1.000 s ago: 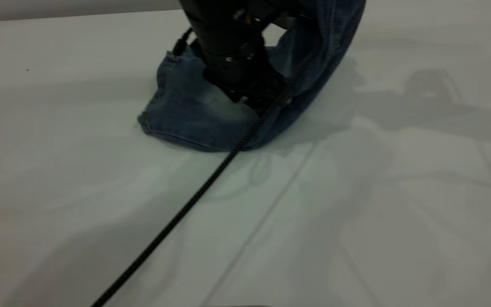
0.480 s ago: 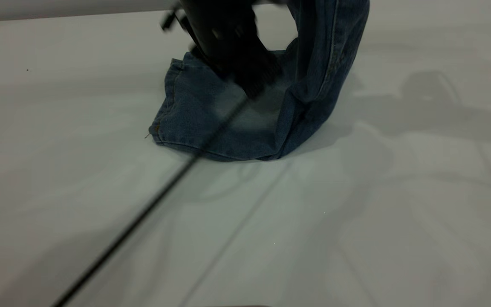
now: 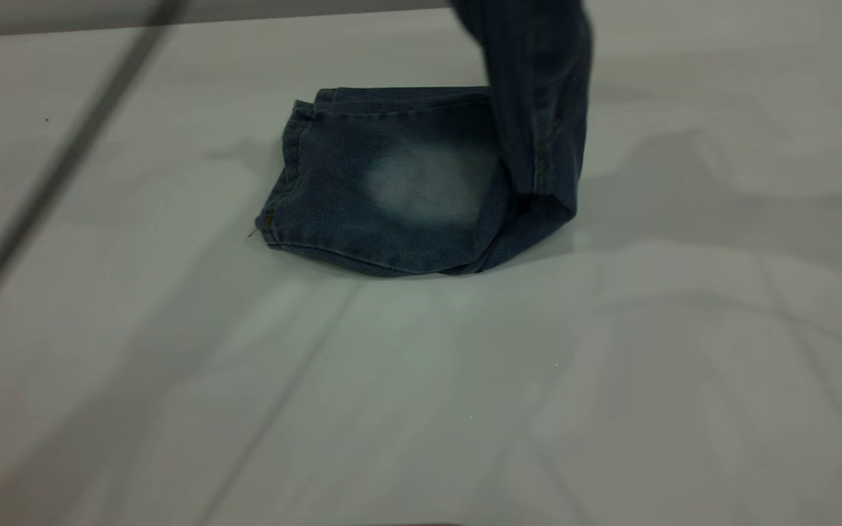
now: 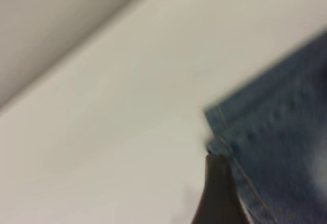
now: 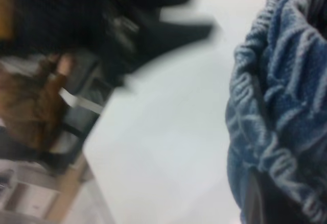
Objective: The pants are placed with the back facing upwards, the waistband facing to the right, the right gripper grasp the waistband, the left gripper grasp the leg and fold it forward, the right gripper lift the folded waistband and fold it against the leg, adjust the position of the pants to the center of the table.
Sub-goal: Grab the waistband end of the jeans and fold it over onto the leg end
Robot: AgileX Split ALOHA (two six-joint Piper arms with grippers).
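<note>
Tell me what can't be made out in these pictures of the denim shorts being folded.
- Top of the lifted blue denim shorts: cut off by the exterior view's upper edge, so what grips them is unseen there.
- Right claw: hidden behind the gathered elastic waistband in the right wrist view.
- Left claw: both fingers blurred, though apart; their detail unclear.

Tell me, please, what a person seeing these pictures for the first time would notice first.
First, the pants: their leg end lies flat on the white table, slightly behind its middle, with a pale faded patch. Their right side rises steeply out of the exterior view's top. In the right wrist view, the ruched waistband hangs above the table, filling one side.
</note>
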